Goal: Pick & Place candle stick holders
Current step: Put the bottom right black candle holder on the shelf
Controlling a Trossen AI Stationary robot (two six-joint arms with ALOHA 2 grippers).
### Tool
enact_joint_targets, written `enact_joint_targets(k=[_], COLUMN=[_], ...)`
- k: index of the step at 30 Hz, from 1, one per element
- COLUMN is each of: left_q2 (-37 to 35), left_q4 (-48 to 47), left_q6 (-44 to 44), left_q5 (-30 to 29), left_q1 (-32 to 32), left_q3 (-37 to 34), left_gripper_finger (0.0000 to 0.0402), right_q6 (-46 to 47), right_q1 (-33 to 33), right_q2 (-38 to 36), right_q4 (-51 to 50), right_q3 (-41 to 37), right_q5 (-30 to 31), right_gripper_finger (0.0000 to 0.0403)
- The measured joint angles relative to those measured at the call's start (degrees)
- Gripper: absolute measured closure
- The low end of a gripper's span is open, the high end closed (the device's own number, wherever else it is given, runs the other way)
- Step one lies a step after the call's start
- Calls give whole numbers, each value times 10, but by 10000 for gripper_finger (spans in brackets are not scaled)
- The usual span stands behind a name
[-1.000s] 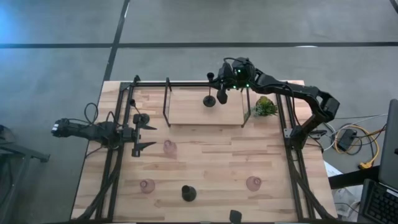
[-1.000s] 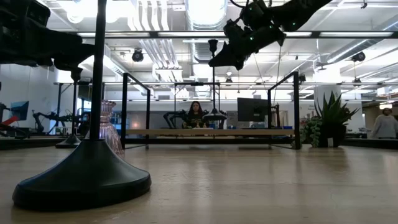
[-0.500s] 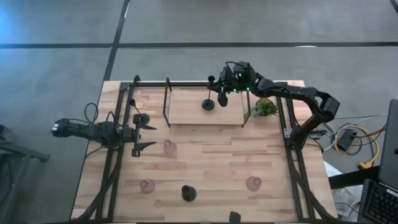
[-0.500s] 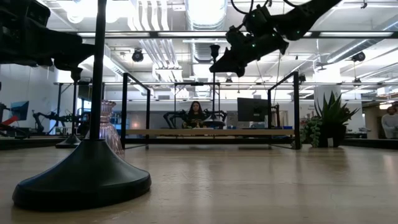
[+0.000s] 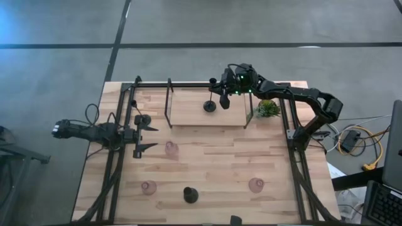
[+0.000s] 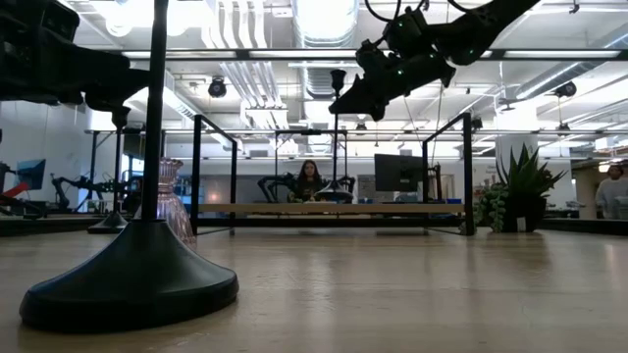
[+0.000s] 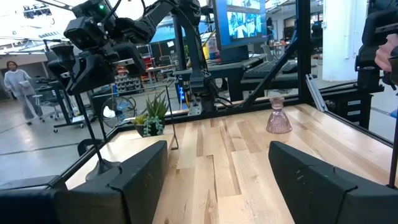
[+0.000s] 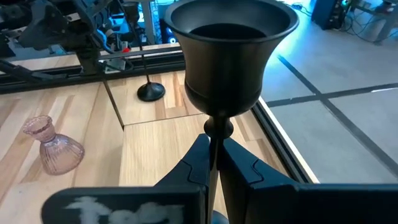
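Observation:
My right gripper is shut on a slim black candle stick holder over the raised wooden shelf at the table's far side. Its round base hangs just over the shelf; whether it touches, I cannot tell. A second black holder stands on its base at the left, and a third stands near the front edge. Three pink glass holders stand on the table. My left gripper waits open at the left, holding nothing. My right gripper pinches the holder's thin stem between its two fingers, right under the small knob below the cup. The fingers come from the table's right, slanting a little downward, and lie across the stem. The holder stays upright, cup on top.
A small green plant sits just right of the shelf. Thin black frame posts stand at the shelf's sides, and black rails run along the table's left and right. Bare wood lies between the pink holders.
My right gripper has gone down a little, still shut on the holder. The holder has stayed upright, and its base has come lower toward the shelf.

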Motion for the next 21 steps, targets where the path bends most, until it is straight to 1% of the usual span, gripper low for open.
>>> enact_joint_targets(k=[15,18,21], left_q2=[0,0,0], left_q4=[0,0,0], left_q6=[0,0,0], left_q5=[0,0,0], left_q1=[0,0,0], left_q3=[0,0,0], left_gripper_finger=[117,117,117], right_q6=[-1,9,15], right_q1=[5,6,6], right_q2=[28,27,27], right_q4=[8,9,0], right_q3=[2,2,-1], right_q5=[-2,-2,0], right_gripper_finger=[390,381,362])
